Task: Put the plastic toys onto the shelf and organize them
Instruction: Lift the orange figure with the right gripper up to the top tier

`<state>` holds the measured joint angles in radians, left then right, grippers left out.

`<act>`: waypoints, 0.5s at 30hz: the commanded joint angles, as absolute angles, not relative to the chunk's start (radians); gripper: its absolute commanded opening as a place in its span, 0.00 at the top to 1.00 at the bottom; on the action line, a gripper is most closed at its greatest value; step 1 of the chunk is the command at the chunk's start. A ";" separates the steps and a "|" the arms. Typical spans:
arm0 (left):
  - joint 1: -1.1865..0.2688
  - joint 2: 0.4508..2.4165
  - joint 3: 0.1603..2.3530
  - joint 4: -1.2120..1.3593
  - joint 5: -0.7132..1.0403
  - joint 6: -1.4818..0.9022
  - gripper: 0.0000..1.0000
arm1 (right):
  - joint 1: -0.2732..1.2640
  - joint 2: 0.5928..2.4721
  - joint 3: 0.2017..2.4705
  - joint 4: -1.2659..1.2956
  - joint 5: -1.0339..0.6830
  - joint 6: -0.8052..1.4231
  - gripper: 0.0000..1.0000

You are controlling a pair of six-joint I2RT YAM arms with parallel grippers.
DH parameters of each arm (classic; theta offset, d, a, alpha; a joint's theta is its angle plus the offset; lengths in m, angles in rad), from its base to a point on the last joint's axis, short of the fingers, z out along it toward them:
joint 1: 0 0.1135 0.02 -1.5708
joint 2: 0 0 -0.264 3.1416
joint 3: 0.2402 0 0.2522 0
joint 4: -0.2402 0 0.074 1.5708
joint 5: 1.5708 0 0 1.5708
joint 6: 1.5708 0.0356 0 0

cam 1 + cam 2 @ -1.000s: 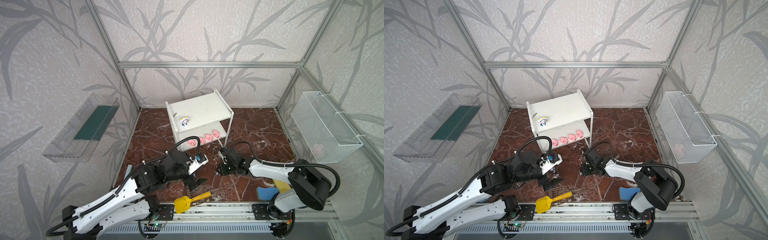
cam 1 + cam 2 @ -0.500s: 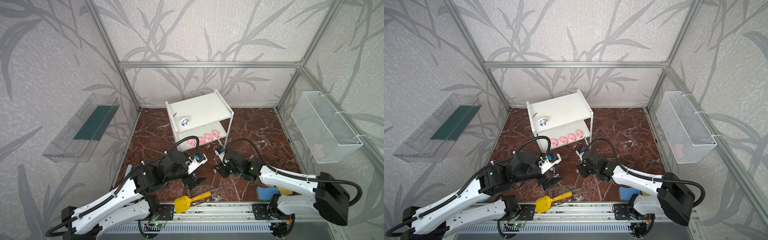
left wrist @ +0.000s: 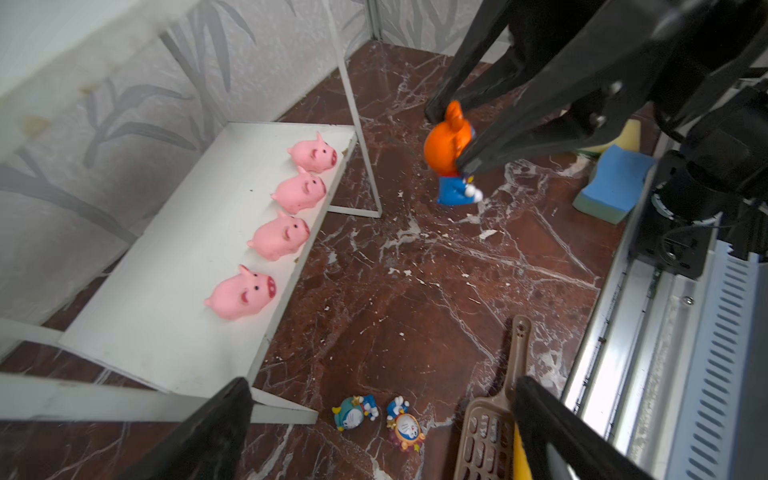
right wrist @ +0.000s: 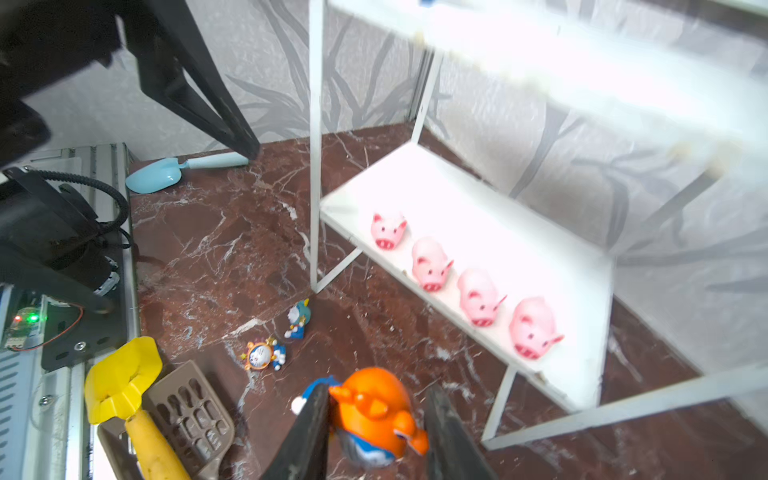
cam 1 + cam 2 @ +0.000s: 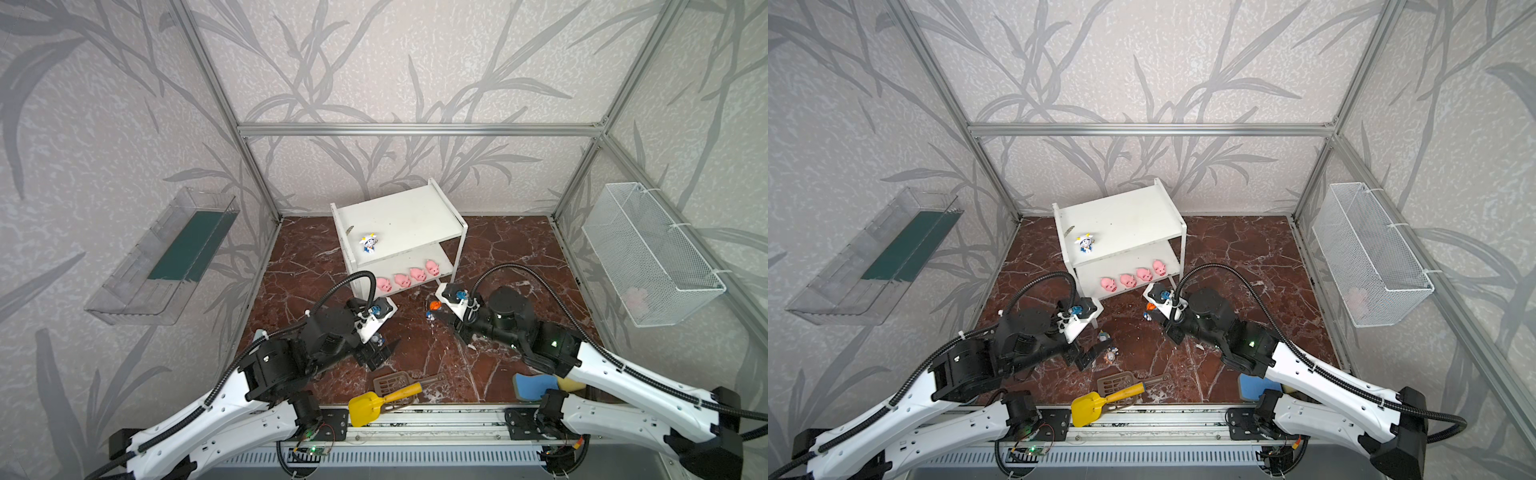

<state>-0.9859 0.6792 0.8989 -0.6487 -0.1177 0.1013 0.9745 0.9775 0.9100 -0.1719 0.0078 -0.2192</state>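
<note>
The right gripper (image 4: 376,392) has its jaws narrowed onto the head of the orange figurine (image 3: 446,145); over the past second its arm has risen, lifting the toy high near the front leg of the shelf (image 5: 399,220); the left gripper (image 3: 382,382) stays wide open and empty above the teal figurine (image 3: 353,415) and brown figurine (image 3: 405,428) on the red marble floor (image 5: 498,257); four pigs (image 5: 409,277) line the lower board, the white figurine (image 5: 368,242) sits on top; leaf-patterned walls (image 5: 415,62) enclose everything.

Yellow scoop (image 5: 384,401) w/ brown slotted scoop (image 5: 390,382), blue sponge (image 5: 534,384), wire basket (image 5: 648,253)
</note>
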 commanded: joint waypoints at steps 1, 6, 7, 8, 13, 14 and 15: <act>-0.980 0.636 0.896 -0.624 -0.270 0.118 0.01 | 0.978 1.021 1.042 -0.214 0.003 -0.405 0.69; -0.980 0.576 0.894 -0.620 -0.328 0.117 0.01 | 0.975 1.123 1.224 -0.217 0.013 -0.565 0.68; -0.980 0.563 0.889 -0.618 -0.331 0.117 0.01 | 0.975 1.148 1.259 -0.220 0.006 -0.592 0.67; -0.980 0.555 0.889 -0.618 -0.333 0.118 0.01 | 0.973 1.170 1.293 -0.225 -0.001 -0.613 0.67; -0.980 0.523 0.886 -0.628 -0.341 0.118 0.01 | 0.960 1.299 1.441 -0.252 -0.014 -0.710 0.67; -0.980 0.520 0.886 -0.629 -0.342 0.118 0.01 | 0.955 1.318 1.462 -0.254 -0.011 -0.725 0.67; -0.980 0.517 0.885 -0.629 -0.339 0.118 0.01 | 0.951 1.341 1.484 -0.258 -0.010 -0.740 0.67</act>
